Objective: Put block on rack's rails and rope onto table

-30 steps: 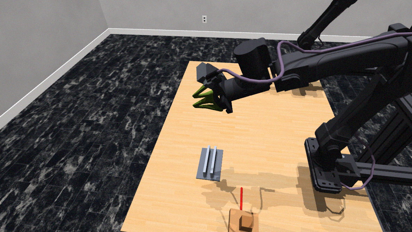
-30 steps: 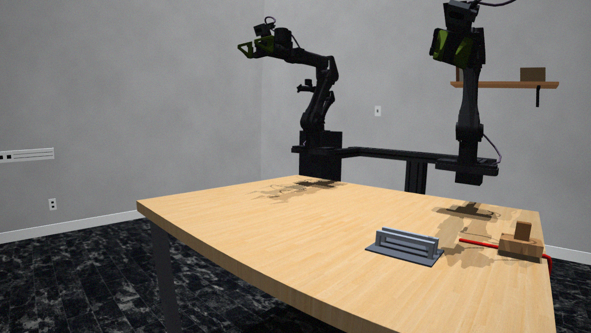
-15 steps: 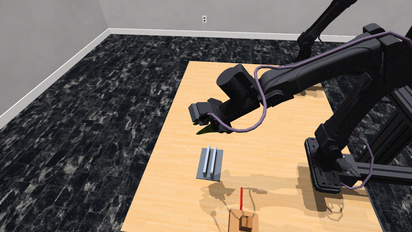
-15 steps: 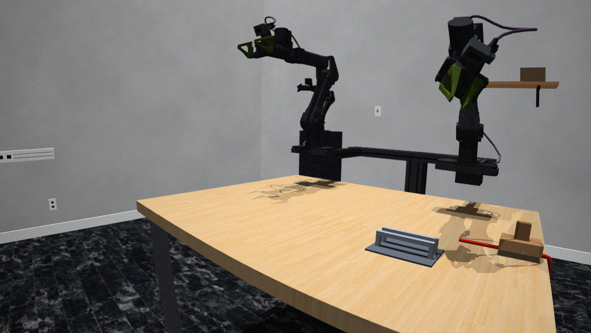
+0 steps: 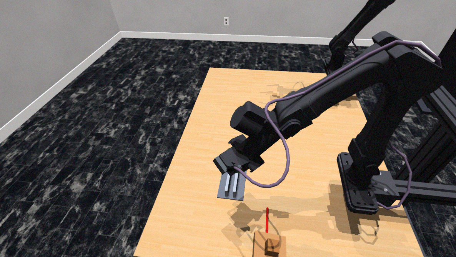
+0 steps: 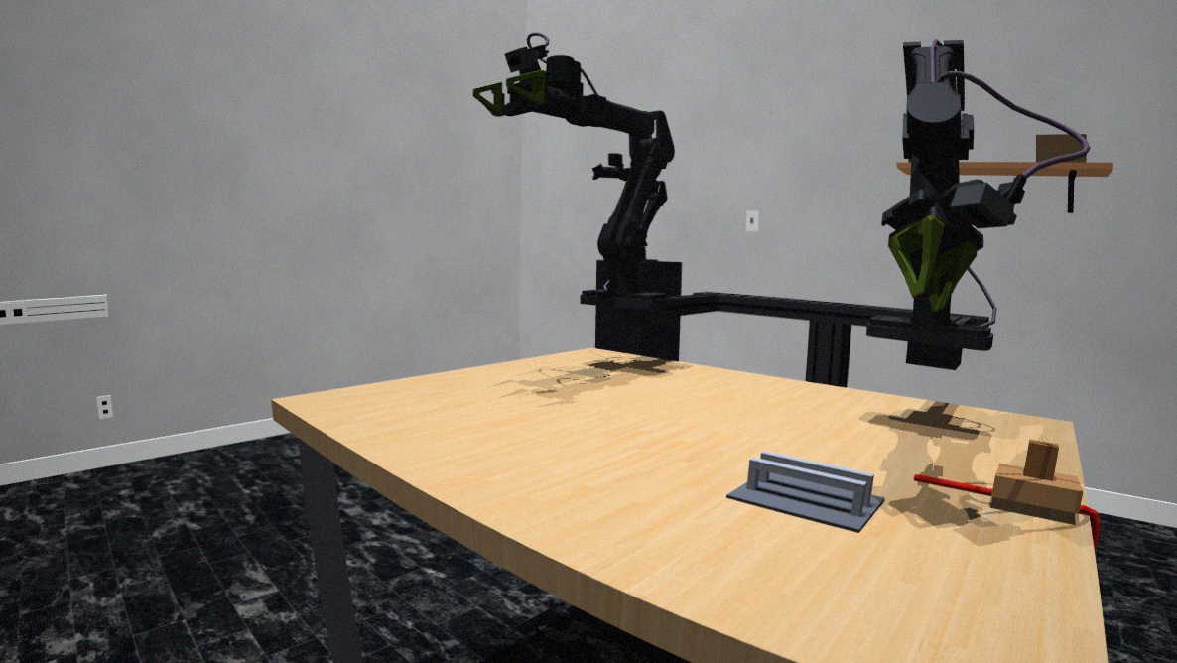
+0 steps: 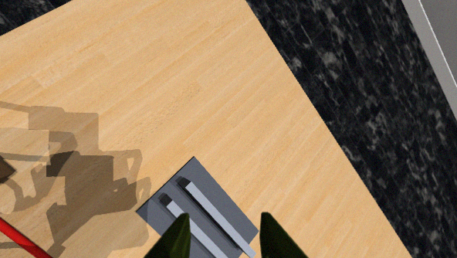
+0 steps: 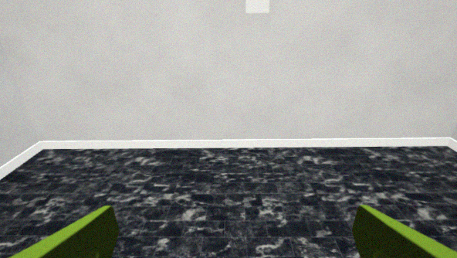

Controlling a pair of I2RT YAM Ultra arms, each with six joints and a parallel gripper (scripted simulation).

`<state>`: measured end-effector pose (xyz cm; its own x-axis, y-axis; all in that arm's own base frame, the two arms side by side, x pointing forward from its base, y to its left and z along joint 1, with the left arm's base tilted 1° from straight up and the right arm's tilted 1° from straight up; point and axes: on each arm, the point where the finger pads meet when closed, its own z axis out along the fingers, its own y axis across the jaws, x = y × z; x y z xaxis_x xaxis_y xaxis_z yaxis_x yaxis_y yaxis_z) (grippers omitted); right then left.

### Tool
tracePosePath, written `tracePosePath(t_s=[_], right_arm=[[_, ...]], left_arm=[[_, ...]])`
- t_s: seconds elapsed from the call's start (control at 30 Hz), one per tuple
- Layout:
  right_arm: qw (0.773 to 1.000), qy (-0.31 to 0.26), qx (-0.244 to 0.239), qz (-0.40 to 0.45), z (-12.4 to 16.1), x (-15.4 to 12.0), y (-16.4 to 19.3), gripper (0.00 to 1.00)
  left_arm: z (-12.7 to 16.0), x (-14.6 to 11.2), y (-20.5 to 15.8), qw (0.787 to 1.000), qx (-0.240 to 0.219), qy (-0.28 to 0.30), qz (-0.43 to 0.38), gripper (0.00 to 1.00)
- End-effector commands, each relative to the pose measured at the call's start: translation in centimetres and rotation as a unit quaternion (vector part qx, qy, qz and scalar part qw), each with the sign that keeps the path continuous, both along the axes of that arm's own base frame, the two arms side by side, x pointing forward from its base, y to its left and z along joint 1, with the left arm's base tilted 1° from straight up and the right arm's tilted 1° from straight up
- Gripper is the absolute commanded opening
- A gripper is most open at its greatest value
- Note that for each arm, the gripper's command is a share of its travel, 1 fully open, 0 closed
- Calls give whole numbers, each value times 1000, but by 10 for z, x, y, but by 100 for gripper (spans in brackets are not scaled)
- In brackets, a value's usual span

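The left claw (image 6: pixel 938 303) (image 7: pixel 225 224) hangs slightly open, holding nothing, above the desk (image 5: pixel 178 204) (image 6: pixel 527 461) (image 7: pixel 231 77), where the brown block (image 5: pixel 269 245) (image 6: pixel 1036 491) sits on the smooth red rope (image 5: pixel 267 220) (image 6: pixel 951 482) (image 7: pixel 23 239), apart from the grey metal-looking rack (image 5: pixel 221 193) (image 6: pixel 856 520) (image 7: pixel 194 164).

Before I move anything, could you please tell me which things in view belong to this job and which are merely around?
For the job:
- wooden block with upright handle
- two-rail metal rack
- red rope

Just around:
- wall shelf
- brown box on it
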<state>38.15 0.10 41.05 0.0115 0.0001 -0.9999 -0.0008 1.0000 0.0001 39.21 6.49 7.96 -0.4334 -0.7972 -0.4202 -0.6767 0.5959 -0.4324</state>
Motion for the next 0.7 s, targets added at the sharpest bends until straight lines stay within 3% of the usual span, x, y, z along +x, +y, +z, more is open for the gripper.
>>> tracePosePath(t_s=[0.0, 0.3, 0.4, 0.67], right_arm=[[999, -51, -3, 9, 41, -13, 5, 100], [999, -51, -3, 9, 41, -13, 5, 100], [999, -51, -3, 9, 41, -13, 5, 100], [999, -51, -3, 9, 41, -13, 5, 100]], left_arm=[[-27, -17, 6, 998, -27, 41, 47, 31], [-83, -54, 10, 978, -87, 132, 137, 31], [-86, -55, 12, 975, -92, 137, 149, 31], [-131, -102, 11, 937, -125, 222, 239, 31]])
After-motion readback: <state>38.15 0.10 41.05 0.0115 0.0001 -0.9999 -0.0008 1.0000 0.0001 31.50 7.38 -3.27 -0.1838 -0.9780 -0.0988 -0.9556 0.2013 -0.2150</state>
